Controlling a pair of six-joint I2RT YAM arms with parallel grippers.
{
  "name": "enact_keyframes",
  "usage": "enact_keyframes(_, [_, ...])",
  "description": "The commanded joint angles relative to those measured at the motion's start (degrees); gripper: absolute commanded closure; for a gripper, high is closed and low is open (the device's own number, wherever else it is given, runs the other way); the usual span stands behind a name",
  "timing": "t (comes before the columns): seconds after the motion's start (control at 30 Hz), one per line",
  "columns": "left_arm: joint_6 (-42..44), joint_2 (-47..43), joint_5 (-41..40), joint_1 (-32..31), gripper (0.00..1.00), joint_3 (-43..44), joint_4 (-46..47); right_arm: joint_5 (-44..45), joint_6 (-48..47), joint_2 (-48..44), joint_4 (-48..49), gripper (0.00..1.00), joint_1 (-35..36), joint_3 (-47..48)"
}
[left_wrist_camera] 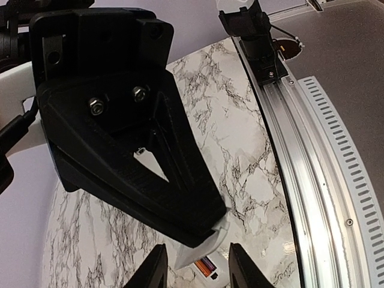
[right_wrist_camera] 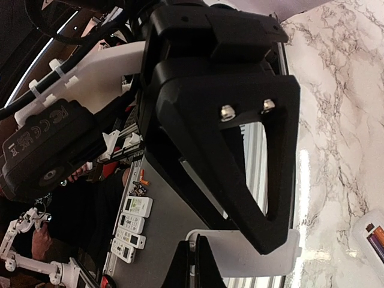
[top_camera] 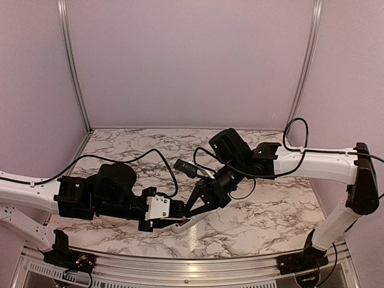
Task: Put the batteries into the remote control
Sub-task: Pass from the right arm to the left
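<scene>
The white remote control (top_camera: 185,226) lies on the marble table near the front edge with its battery bay open. In the left wrist view an orange battery (left_wrist_camera: 209,264) and a dark battery (left_wrist_camera: 215,261) sit side by side in the bay. My left gripper (left_wrist_camera: 198,267) is open, its fingers standing either side of the white cover plate. My right gripper (right_wrist_camera: 193,264) is shut on the edge of a thin white cover plate (right_wrist_camera: 252,255) and holds it tilted high above the table. The plate (left_wrist_camera: 201,251) hides part of the remote. The remote's end (right_wrist_camera: 367,225) also shows in the right wrist view.
The two grippers (top_camera: 171,221) (top_camera: 202,206) are close together over the remote. The aluminium table rail (left_wrist_camera: 300,156) runs just beside it. Off the table, several spare remotes (right_wrist_camera: 133,222) and loose orange batteries (right_wrist_camera: 143,177) lie on a grey surface.
</scene>
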Motion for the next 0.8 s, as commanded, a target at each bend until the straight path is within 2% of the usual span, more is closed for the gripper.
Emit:
enact_keyframes(0.0, [1.6, 1.6, -0.8, -1.1, 0.66, 2.3, -1.8, -1.8, -0.3, 0.9, -0.7, 1.0, 0.7, 2.3])
enact_keyframes(0.47, [1.9, 1.9, -1.8, -2.9, 0.91, 2.6, -2.8, -3.6, 0.5, 2.1, -0.5, 0.99, 0.9, 1.9])
enact_keyframes(0.67, [0.6, 1.7, -1.0, -3.1, 1.0, 2.1, -2.6, -2.9, 1.0, 1.6, 0.0, 0.58, 0.6, 3.5])
enact_keyframes(0.7, [0.0, 1.5, -0.7, -3.1, 1.0, 1.8, -2.1, -2.1, 1.0, 1.2, 0.0, 0.53, 0.2, 4.0])
enact_keyframes(0.77, [-2.0, 0.8, -0.5, -3.1, 1.0, 0.8, -0.5, -0.4, 1.4, 0.1, 0.2, 0.51, -1.8, 4.5])
